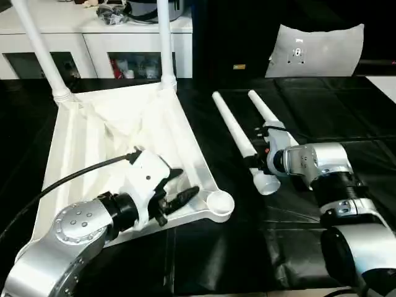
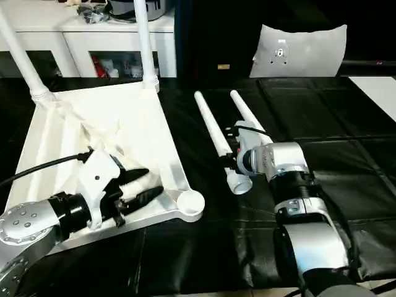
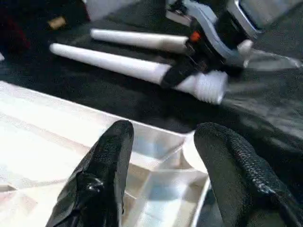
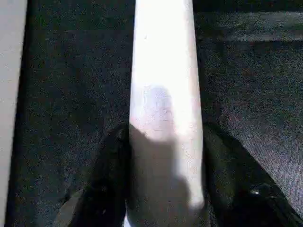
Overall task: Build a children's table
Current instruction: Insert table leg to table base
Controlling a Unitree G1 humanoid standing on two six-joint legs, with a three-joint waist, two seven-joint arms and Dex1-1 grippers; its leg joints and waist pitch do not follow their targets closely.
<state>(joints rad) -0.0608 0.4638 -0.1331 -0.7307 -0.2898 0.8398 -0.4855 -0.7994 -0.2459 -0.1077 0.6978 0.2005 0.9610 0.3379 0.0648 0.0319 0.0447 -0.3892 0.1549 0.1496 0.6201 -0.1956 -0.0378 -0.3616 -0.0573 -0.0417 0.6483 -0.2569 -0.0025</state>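
The square white plastic table top (image 1: 117,148) is found lying upside down, ribbed underside up, on the black-covered work table (image 1: 309,99), at about 9 o'clock from the middle of the head view. Two long white tube legs are seen already standing in its far corner sockets: one (image 1: 38,46) at 11 o'clock, the other (image 1: 164,43) at 12 o'clock. The near round corner socket (image 1: 220,204) is observed empty, at about 6 o'clock.

Two further white tube legs are noted lying side by side on the black cover, at 3 o'clock of the top. The nearer-lying leg (image 1: 238,139) is clamped between the black fingers of the right gripper (image 1: 255,162) near its threaded end; in the right wrist view the fingers (image 4: 111,175) are seen pressed against both sides of the tube. The second loose leg (image 1: 265,112) lies just beside the first, apart from it, under the right wrist.

The left gripper (image 1: 178,189) is held over the near edge of the top, close to the empty socket. Its fingers (image 3: 102,175) are seen standing apart with nothing between them; the ribbed underside shows through the gap.

A flat white rounded panel (image 1: 318,49) is recorded standing at the far side, at 1 o'clock.
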